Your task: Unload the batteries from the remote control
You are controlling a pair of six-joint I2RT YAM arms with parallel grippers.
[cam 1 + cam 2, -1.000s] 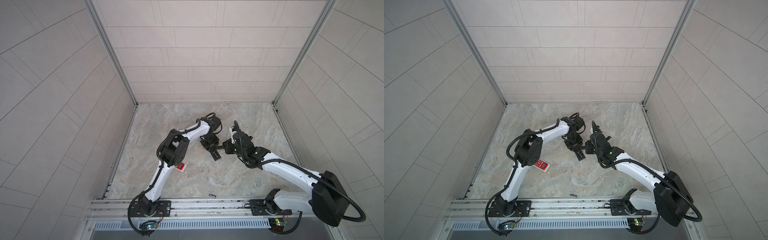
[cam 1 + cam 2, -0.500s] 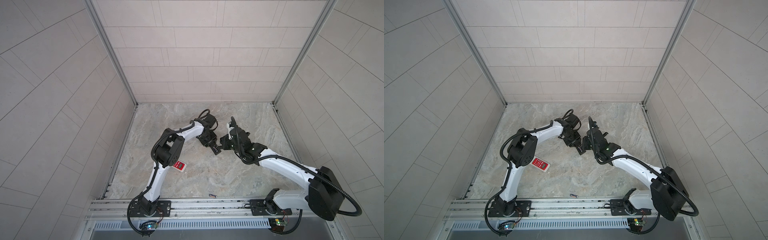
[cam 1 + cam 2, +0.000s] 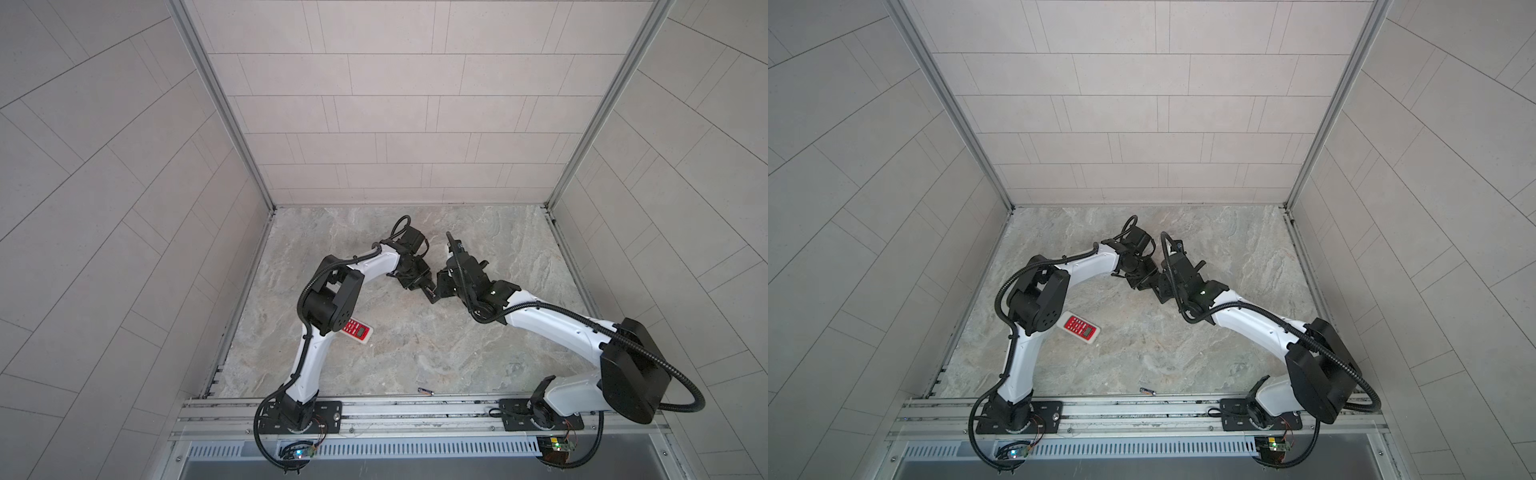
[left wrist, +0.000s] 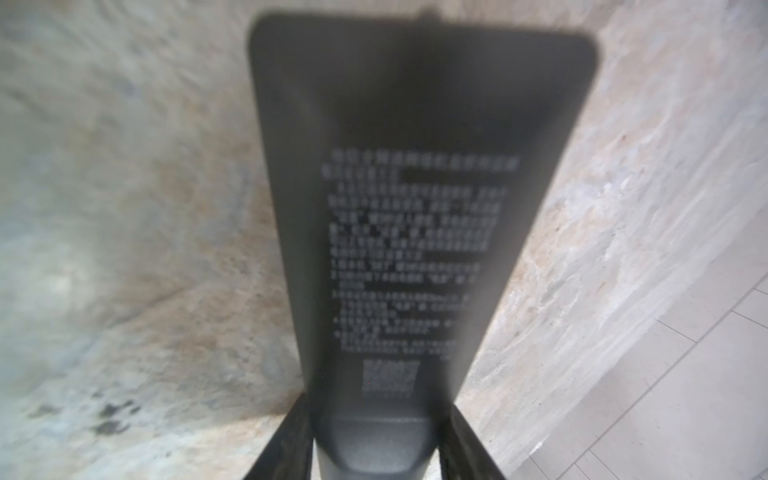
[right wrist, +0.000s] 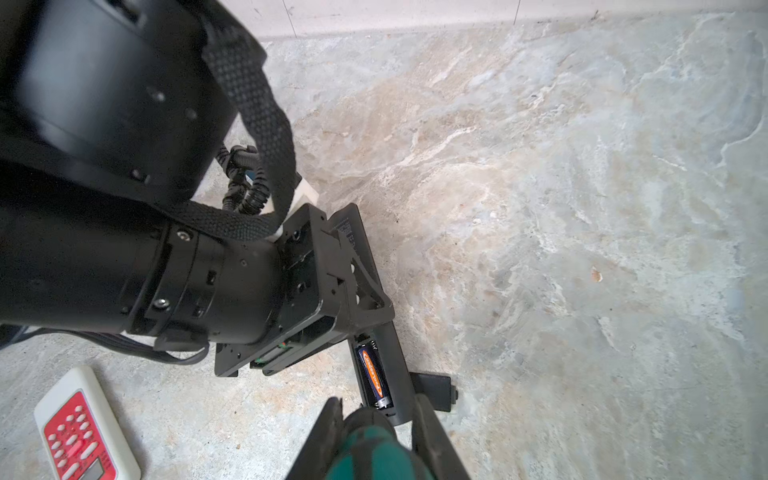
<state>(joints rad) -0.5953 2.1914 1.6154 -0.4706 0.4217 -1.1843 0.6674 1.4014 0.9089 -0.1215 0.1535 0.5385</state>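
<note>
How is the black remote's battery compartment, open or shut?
Open: the right wrist view shows the black remote with bay uncovered, one battery inside, a cover plate beside it.

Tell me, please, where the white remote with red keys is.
In both top views, the white remote lies left on the marble table, beside the left arm's elbow.

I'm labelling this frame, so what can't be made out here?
- Left wrist view: the print on the black remote is blurred.
- Right wrist view: the screwdriver is cut off by the edge, and its handle hides the tip.
- In both top views: the speck by the rail is too small to identify.
</note>
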